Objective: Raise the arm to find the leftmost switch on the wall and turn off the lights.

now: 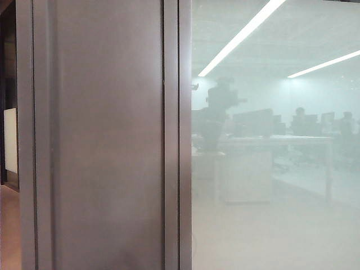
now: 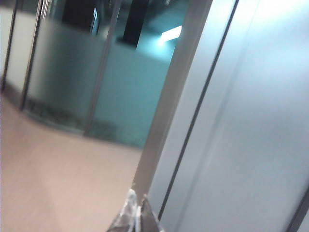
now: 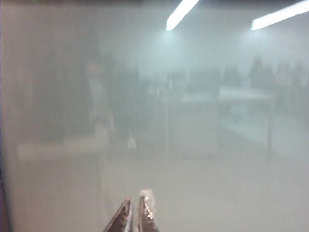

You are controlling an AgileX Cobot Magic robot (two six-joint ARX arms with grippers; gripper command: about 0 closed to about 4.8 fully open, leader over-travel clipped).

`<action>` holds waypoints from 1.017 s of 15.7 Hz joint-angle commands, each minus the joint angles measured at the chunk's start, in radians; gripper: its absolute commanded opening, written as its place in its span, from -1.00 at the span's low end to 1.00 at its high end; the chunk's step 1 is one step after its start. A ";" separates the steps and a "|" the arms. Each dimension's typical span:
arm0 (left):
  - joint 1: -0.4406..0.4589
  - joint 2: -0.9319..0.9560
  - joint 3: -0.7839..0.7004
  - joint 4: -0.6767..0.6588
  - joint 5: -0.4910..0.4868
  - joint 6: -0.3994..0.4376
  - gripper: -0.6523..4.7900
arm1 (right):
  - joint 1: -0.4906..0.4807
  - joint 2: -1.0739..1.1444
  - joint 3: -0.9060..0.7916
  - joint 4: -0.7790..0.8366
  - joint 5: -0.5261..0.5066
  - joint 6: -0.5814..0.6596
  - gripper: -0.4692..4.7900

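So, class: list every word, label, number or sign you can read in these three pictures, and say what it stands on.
None can be read.
The metal panel and the frosted glass carry no print.
The left gripper and the right gripper, both at the edge of their wrist views, show no marking.

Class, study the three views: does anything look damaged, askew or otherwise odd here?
Nothing damaged or askew. One oddity: no wall switch shows in any view. The left gripper faces a metal frame; the right gripper faces hazy frosted glass. Both look shut.
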 commanded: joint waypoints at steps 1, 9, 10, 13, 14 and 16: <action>-0.001 0.004 0.079 0.016 0.003 -0.008 -0.78 | -0.001 0.000 0.084 0.016 0.002 0.119 -0.85; -0.001 0.232 0.349 0.009 0.097 -0.005 -0.78 | -0.001 0.173 0.347 -0.103 -0.085 0.109 -0.85; -0.001 0.292 0.394 0.031 0.117 -0.003 -0.78 | -0.001 0.229 0.388 -0.098 -0.125 0.108 -0.85; -0.001 0.439 0.566 0.047 0.122 -0.003 -0.78 | 0.000 0.371 0.540 -0.094 -0.158 0.108 -0.85; -0.001 0.487 0.631 0.034 0.147 -0.003 -0.78 | 0.000 0.419 0.599 -0.095 -0.158 0.108 -0.85; -0.001 0.580 0.768 -0.006 0.206 0.005 -0.78 | 0.000 0.510 0.719 -0.107 -0.161 0.108 -0.85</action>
